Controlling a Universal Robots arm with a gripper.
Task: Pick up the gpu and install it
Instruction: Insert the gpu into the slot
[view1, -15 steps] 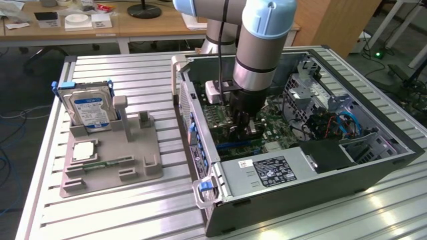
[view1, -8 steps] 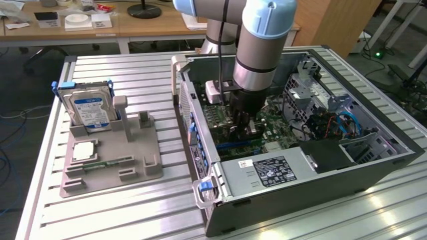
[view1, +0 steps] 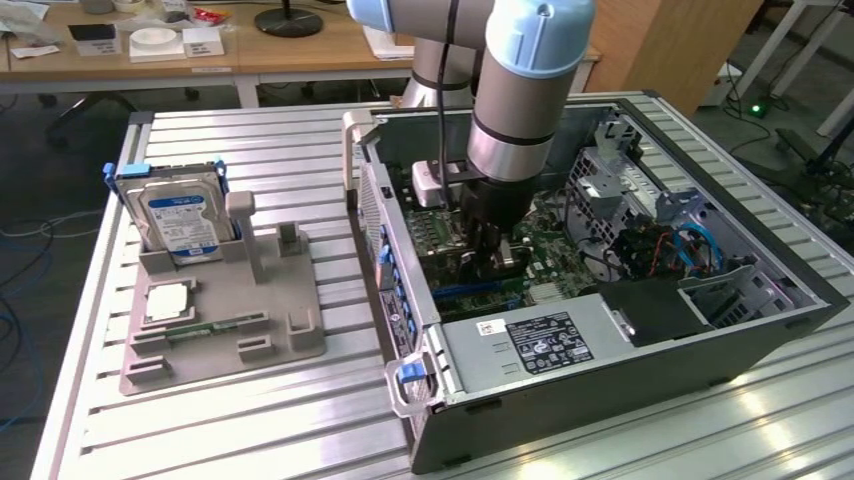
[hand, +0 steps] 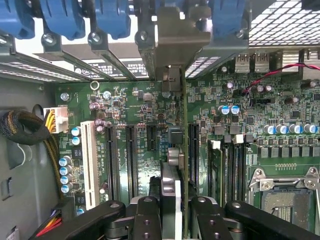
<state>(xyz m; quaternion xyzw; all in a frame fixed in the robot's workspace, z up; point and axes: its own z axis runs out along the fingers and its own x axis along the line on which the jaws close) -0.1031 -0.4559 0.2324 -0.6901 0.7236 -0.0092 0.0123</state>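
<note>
Gripper fingers (hand: 150, 220) sit right up against the wrist camera, clenched on the gpu (hand: 183, 150), which we see edge-on as a thin green-edged board standing upright over the motherboard (hand: 140, 130). Its silver bracket (hand: 172, 35) is at 12 o'clock of the card, up against the rear slot openings with the blue latches (hand: 65, 20).

In the exterior view the gripper (view1: 483, 245) is down inside the open computer case (view1: 747, 300), roughly dead centre, with the hard drive (view1: 180, 220) parked on the grey holder (view1: 227, 330) over at 9 o'clock.

For seating it well, we'd say keep the card dead vertical and lined up with the long black slot (hand: 192, 145) below it. Any tilt and the edge connector could bind. Bracket tab probably needs to slide into its rear gap as the card seats. Can't tell whether it's fully seated.
</note>
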